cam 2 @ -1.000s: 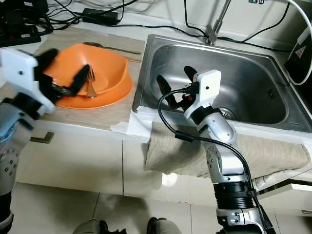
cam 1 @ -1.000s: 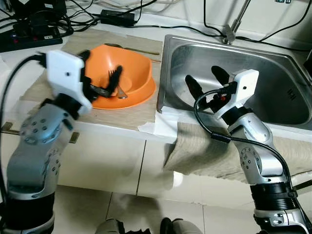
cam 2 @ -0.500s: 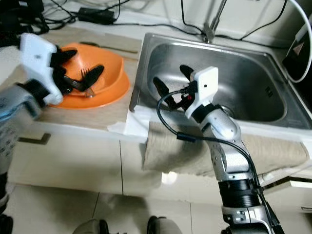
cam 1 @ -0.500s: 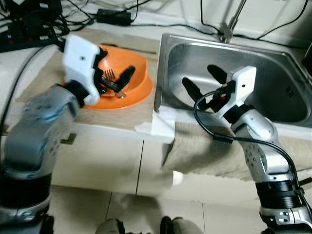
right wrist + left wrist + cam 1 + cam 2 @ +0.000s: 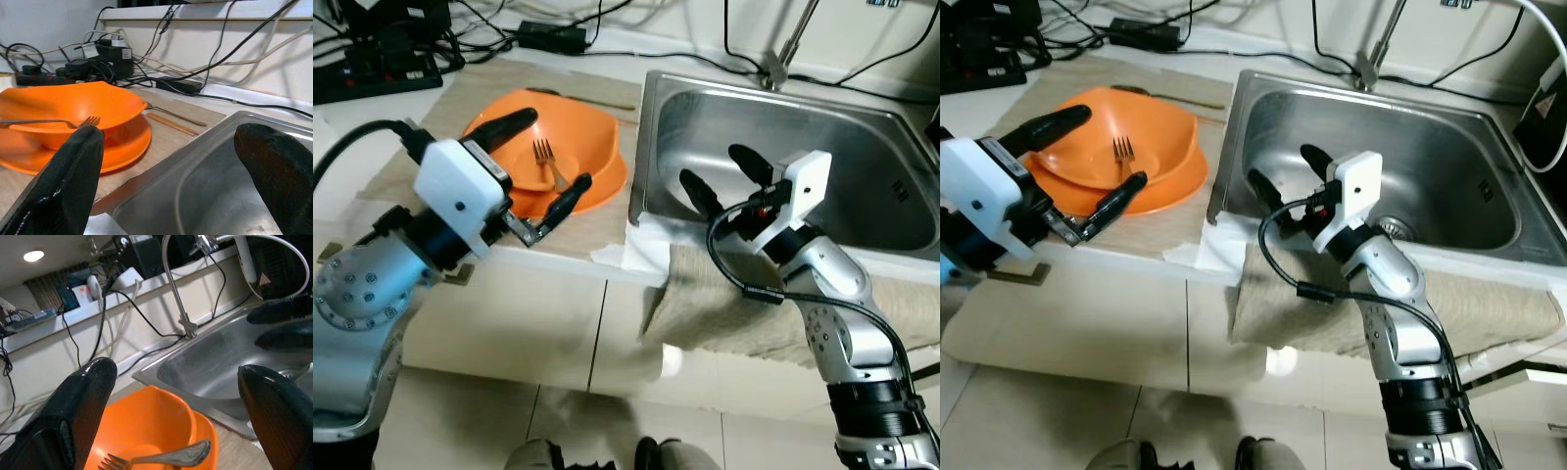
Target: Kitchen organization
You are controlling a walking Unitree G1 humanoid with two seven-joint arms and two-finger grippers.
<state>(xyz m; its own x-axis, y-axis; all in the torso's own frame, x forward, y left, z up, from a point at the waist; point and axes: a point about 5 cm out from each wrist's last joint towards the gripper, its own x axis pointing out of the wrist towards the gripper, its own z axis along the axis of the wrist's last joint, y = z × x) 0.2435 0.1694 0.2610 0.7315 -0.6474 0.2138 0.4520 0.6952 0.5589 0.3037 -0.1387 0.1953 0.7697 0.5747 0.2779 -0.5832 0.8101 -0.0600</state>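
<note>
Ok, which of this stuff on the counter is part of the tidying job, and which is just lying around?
Job:
orange bowl
orange plate under it
fork in the bowl
sink
left pincer, open by the bowl

Lying about:
power strip and cables
towel over the counter edge
chopsticks behind the bowl

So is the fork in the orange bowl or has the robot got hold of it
In the bowl. The fork lies loose inside the orange bowl; the left gripper is open, one finger either side of the bowl, touching nothing.

head pair: downward, counter | wrists: low, near, share bowl (image 5: 146,431)
</note>
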